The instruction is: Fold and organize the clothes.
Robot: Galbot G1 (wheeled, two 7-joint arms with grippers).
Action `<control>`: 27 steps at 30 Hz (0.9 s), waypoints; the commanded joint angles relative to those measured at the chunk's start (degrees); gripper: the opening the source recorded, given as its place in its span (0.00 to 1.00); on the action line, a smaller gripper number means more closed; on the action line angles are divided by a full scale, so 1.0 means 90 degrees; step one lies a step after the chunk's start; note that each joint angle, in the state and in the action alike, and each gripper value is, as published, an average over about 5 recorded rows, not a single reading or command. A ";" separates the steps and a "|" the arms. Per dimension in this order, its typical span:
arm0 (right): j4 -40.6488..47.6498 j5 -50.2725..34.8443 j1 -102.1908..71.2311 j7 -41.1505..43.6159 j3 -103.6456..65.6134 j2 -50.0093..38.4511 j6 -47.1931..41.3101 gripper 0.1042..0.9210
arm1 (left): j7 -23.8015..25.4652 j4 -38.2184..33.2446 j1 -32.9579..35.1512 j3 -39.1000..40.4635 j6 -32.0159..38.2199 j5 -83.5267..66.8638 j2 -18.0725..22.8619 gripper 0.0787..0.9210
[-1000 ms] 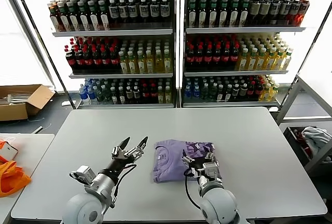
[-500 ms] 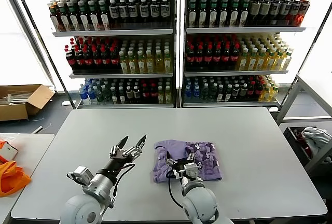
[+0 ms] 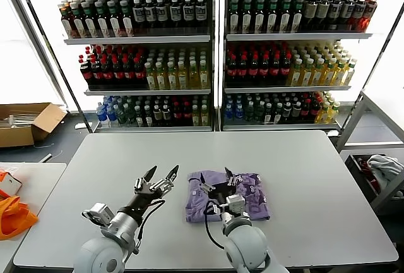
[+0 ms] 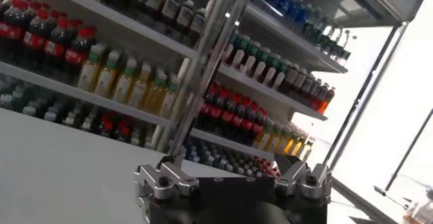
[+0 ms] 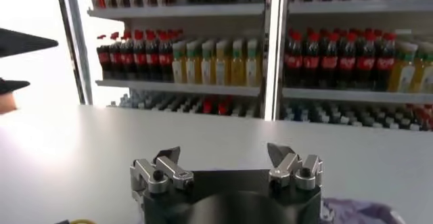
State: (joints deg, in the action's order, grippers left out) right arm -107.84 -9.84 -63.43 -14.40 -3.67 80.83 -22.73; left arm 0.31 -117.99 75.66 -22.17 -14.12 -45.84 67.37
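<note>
The lavender T-shirt (image 3: 243,196) lies folded into a rectangle on the grey table (image 3: 303,172), right of centre near the front edge, with its dark printed graphic showing. A corner of it shows in the right wrist view (image 5: 358,212). My right gripper (image 3: 216,181) is open and empty, fingers pointing forward, over the shirt's left part; in its own view (image 5: 223,154) the jaws stand wide apart over bare table. My left gripper (image 3: 163,172) is open and empty, raised just left of the shirt, and it also shows in its own view (image 4: 231,174).
Shelves of bottles (image 3: 208,52) stand behind the table. A cardboard box (image 3: 25,121) sits on the floor at far left. Orange fabric (image 3: 12,215) lies on a side table at left. A white-grey cloth bundle (image 3: 382,169) sits in a rack at right.
My right gripper has moved left from the shirt's right part to its left part and tilted its open fingers upward. The left gripper has barely moved. The shirt stays folded.
</note>
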 commanded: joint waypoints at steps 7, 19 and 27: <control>-0.1593 -0.0115 -0.2086 0.1264 -0.2276 -0.0845 0.2365 0.88 | 0.0297 -0.0159 0.0248 -0.0595 -0.0046 0.0733 0.0117 0.88; -0.1608 -0.0818 -0.3073 0.1928 -0.3746 -0.0985 0.2986 0.88 | 0.0892 -0.0825 0.0808 -0.2169 -0.0030 0.2023 0.0766 0.88; -0.1536 -0.0836 -0.2975 0.1913 -0.3884 -0.0870 0.2935 0.88 | 0.1267 -0.0779 0.0949 -0.2721 0.0057 0.1996 0.0843 0.88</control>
State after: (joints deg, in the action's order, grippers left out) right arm -120.69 -15.43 -86.10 0.14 -31.86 73.27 0.04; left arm 7.69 -123.69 82.06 -37.78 -14.09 -32.14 73.10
